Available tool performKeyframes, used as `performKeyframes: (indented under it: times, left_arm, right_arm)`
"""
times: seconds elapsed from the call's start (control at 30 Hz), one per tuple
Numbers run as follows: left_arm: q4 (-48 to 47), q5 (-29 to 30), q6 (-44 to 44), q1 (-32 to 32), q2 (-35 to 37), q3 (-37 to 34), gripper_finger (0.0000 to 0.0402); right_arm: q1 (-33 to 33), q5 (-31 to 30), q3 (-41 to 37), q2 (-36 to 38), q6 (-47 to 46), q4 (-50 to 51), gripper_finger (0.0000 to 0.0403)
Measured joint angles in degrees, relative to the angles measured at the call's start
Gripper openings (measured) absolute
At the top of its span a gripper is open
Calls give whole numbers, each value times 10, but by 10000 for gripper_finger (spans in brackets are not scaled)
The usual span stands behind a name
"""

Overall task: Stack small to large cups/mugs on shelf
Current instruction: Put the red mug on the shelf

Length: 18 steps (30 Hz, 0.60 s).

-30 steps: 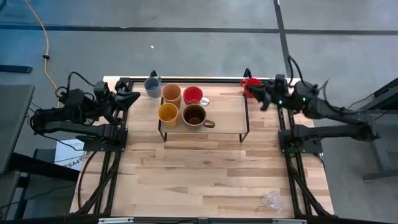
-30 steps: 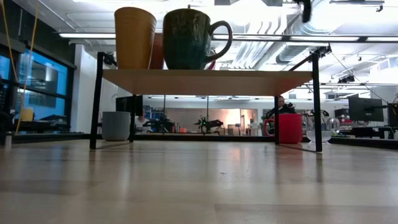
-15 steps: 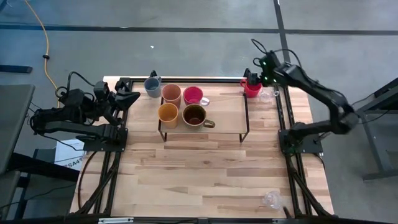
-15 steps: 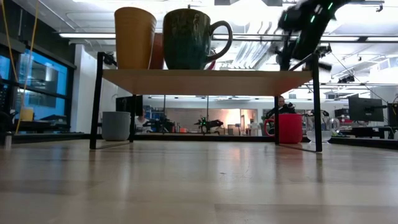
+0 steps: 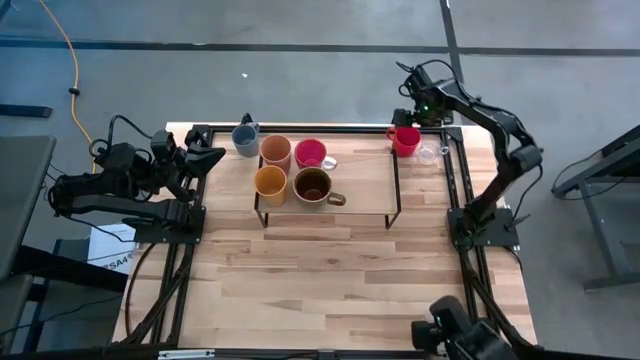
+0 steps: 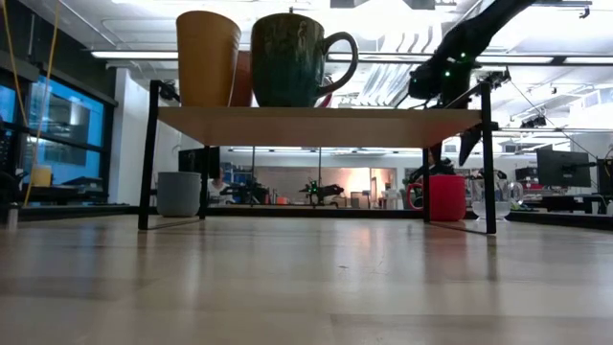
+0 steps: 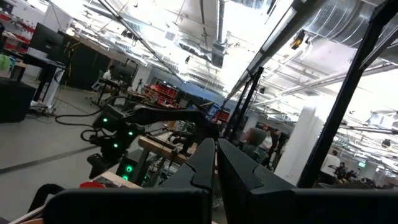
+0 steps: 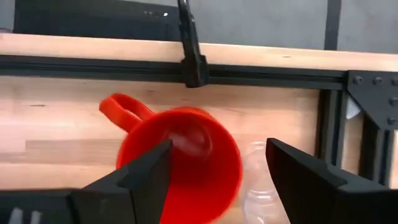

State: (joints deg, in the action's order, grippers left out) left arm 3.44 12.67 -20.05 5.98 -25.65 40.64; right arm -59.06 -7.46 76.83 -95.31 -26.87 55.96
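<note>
Wooden tabletop [image 5: 330, 270] under bright workshop ceiling lights [image 6: 402, 19]

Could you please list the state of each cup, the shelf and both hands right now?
Shelf: holds four upright cups.
Grey-blue mug: upright on table, off shelf.
Red cup: upright on table, ungrasped.
Clear glass cup: beside red cup.
Right hand: open above red cup.
Left hand: shut, empty.

You can't see the peach tumbler [image 6: 243, 79] fully; front mugs hide it. The clear glass cup [image 8: 261, 186] runs off-frame
</note>
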Motion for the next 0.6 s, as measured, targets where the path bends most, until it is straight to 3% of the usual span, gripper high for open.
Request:
performKeyframes:
  times: [0.23, 0.6]
  left_arm:
    - [0, 0, 0, 0, 0, 0, 8]
    - [0, 0, 0, 0, 0, 0, 7]
  right_arm:
    - [-11, 10, 30, -70, 9, 38, 225]
    - [-11, 20, 30, -106, 45, 41, 147]
